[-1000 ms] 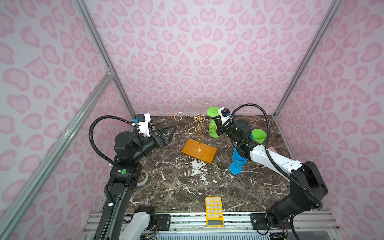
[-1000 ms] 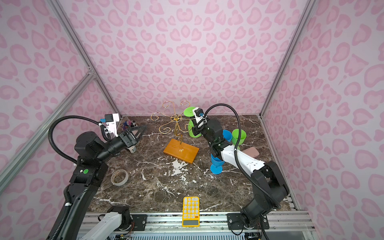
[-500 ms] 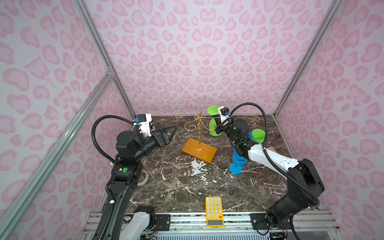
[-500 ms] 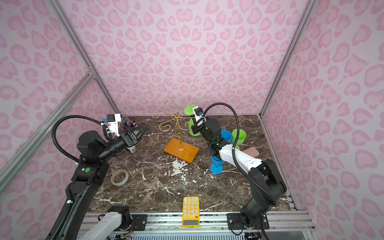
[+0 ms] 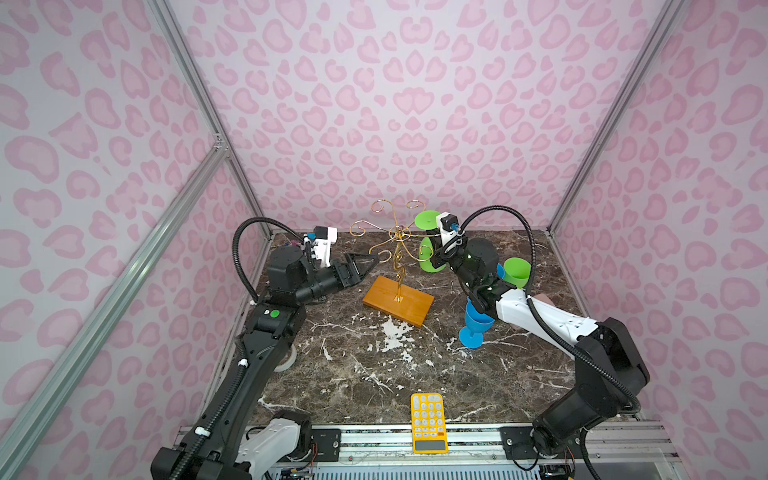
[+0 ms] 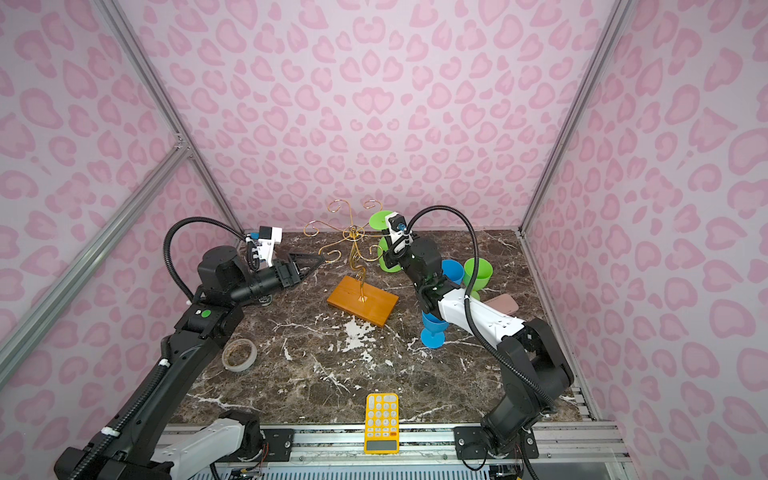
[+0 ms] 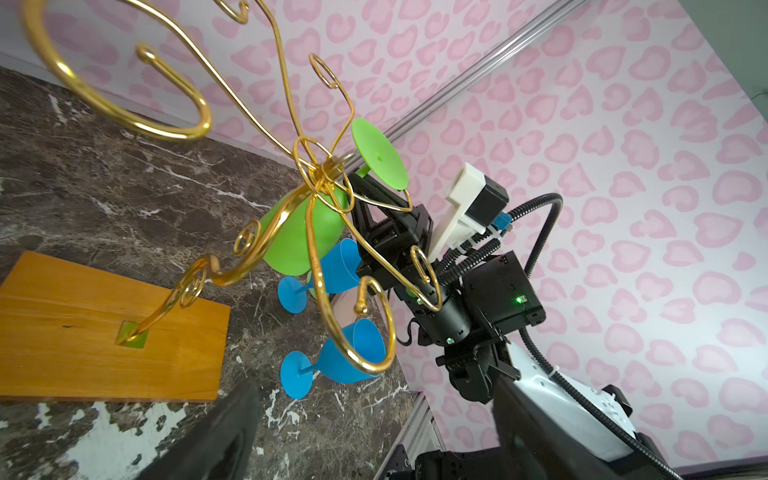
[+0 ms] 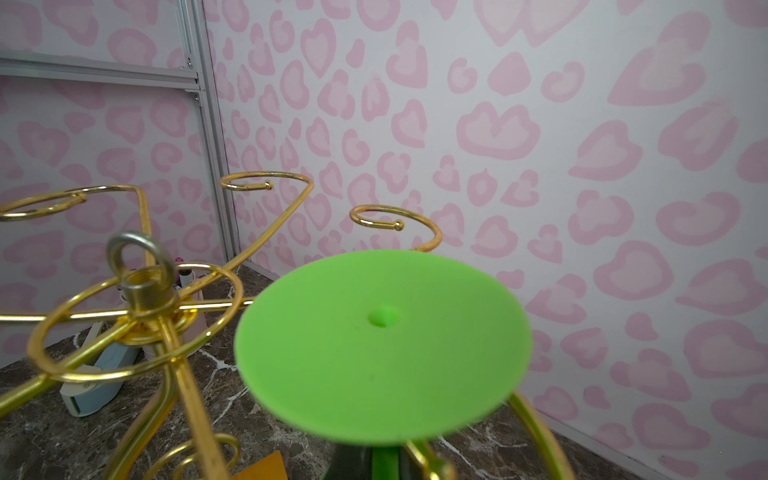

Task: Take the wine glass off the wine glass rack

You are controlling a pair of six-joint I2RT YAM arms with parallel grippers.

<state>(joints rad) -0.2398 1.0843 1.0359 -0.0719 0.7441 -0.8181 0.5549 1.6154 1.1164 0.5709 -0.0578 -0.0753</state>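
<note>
Walls [image 5: 415, 104] all round were pale pink with darker pink heart blotches, and aluminium posts [image 5: 195, 95] ran up the corners. Table [image 5: 374, 374] was dark brown marble with white veins and a chalky white patch near the middle. Left arm [image 5: 266, 345] reached in from the left and right arm [image 5: 540, 316] from the right.

Rack [image 5: 411, 307] stood mid-table toward the back: thin gold wire, curled arms on a stem, orange-brown wood base. Glass [image 5: 427, 220] hung upside down on the rack's right side, foot up, bowl down, stem in the curl of one wire arm. It was bright green and opaque, with a flat round foot and a small dimple at its centre.

Right gripper [image 7: 368, 185] was clenched on the glass stem, just under the foot. Left gripper [image 5: 372, 262] was released, fingers wide apart, tips just beside a left-side curl. I couldn't tell if they touched it. It was well apart from the glass.

Blue glass [image 5: 473, 328] stood upright under the right arm, and a second green glass [image 5: 517, 272] stood behind that arm. Yellow calculator [image 5: 429, 422] lay at the front edge. Tape roll [image 6: 239, 354] lay by the left arm.
</note>
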